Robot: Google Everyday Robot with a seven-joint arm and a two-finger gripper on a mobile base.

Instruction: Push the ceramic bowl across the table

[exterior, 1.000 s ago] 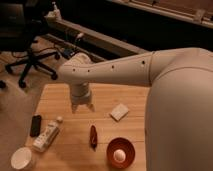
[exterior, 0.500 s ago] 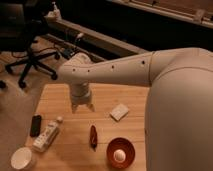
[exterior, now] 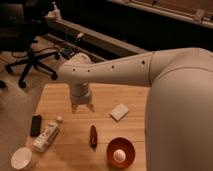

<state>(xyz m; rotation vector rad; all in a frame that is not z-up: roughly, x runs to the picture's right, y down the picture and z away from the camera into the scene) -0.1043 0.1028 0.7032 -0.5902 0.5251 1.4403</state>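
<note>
- Sitting at the near edge of the table (exterior: pixel 57 102), the ceramic bowl (exterior: pixel 120 152) is upright, with a pale round patch inside that I cannot identify. It has open wood on its far side, so it seems placed with room to slide.
- Resting at the near left corner, well apart from the bowl, is a white cup (exterior: pixel 22 158). It looks like a distractor rather than the target.
- Lying on its side just beyond the cup is a white bottle (exterior: pixel 46 136), with a flat black object (exterior: pixel 35 125) beside it to the left.
- Between the bottle and the bowl lies a slender dark red object (exterior: pixel 93 137), just left of the bowl and possibly in the way of a sideways push.
- Farther back, a small white flat pad (exterior: pixel 119 111) lies on the wood beyond the bowl.
- Above the middle of the table hangs the gripper (exterior: pixel 83 108), pointing down, well apart from the bowl and touching nothing. It is partly open. My judgement is that the approach has not yet begun: it must come down beside the bowl's wall.
- Beyond the table stands an office chair (exterior: pixel 25 50) on the floor.
</note>
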